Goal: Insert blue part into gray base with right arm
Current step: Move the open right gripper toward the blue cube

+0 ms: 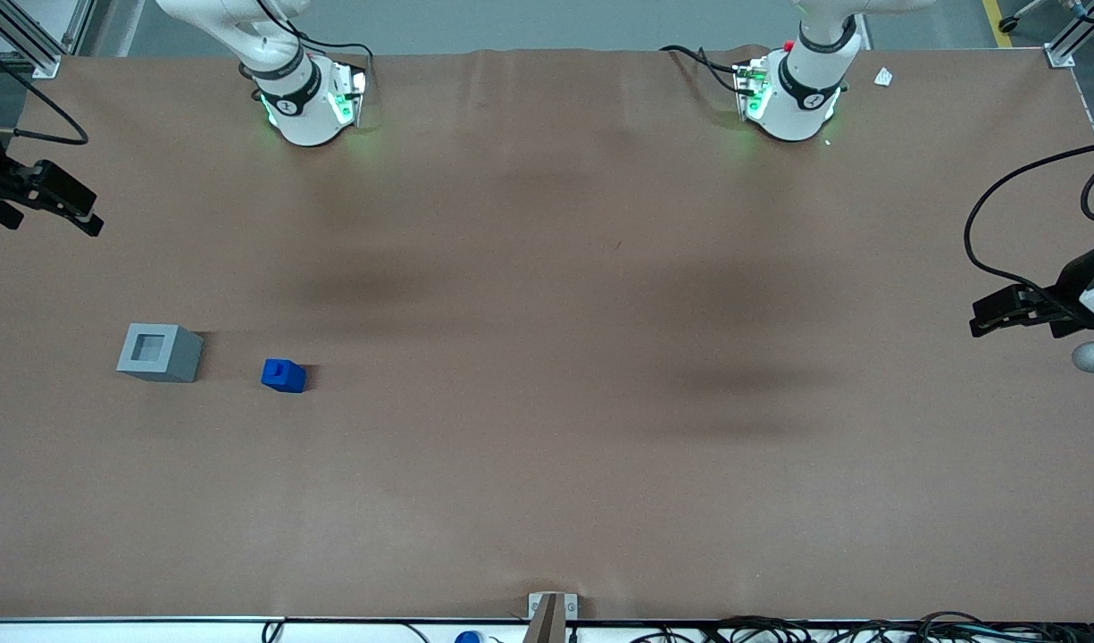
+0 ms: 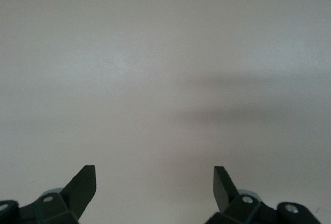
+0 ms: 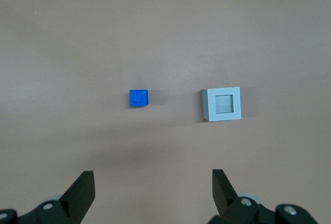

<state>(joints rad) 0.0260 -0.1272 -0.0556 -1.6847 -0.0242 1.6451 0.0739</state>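
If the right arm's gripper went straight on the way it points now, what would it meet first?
Probably bare table. The gripper, fingers open, hangs high above it and points down. The blue part and the gray base lie apart ahead of the fingertips, seemingly off that line, though depth is unclear.

text: none legible | blue part (image 1: 284,375) unmarked | gray base (image 1: 159,352) unmarked

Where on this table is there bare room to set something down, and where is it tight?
Bare paper covers the table from the blue part toward the parked arm's end, and nearer the front camera. The only tight spot is the narrow gap between the blue part and gray base. The open gripper hangs above the table's edge, away from both.
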